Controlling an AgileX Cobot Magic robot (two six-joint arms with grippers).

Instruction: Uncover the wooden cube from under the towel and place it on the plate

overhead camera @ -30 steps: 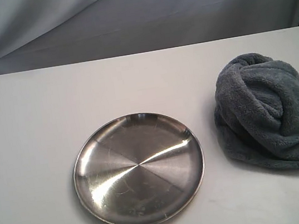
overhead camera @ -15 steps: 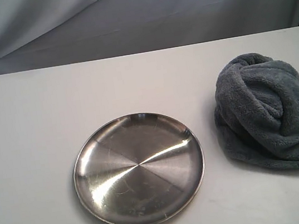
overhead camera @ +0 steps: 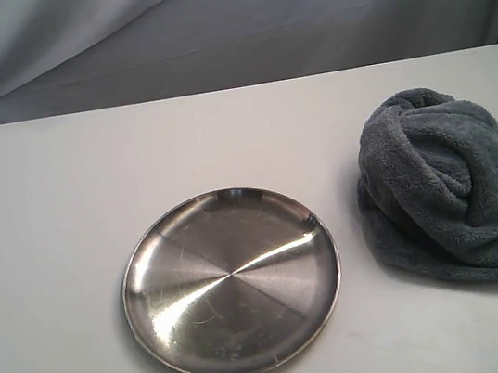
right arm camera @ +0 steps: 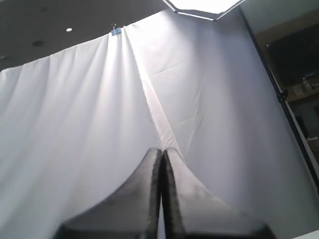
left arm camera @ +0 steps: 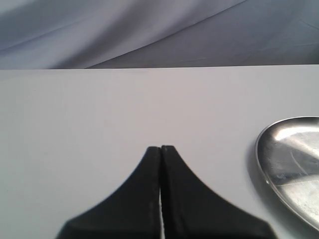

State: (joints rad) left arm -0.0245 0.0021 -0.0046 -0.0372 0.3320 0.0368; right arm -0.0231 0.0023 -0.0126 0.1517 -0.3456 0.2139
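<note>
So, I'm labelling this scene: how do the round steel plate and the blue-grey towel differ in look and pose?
The round shiny stainless-steel plate is flat, shallow and reflective; the fluffy dark blue-grey towel is matte and bunched into a raised heap. The plate shows whole; the towel is cut by the view's right edge. Both rest on the white table, apart.

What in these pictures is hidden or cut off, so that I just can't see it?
The wooden cube shows in no view; the bunched towel may cover it.
The towel's right part is cut off by the exterior view's right edge.
The plate is partly cut off by the left wrist view's edge.
The right wrist view shows mostly the shut right gripper and a white curtain.
</note>
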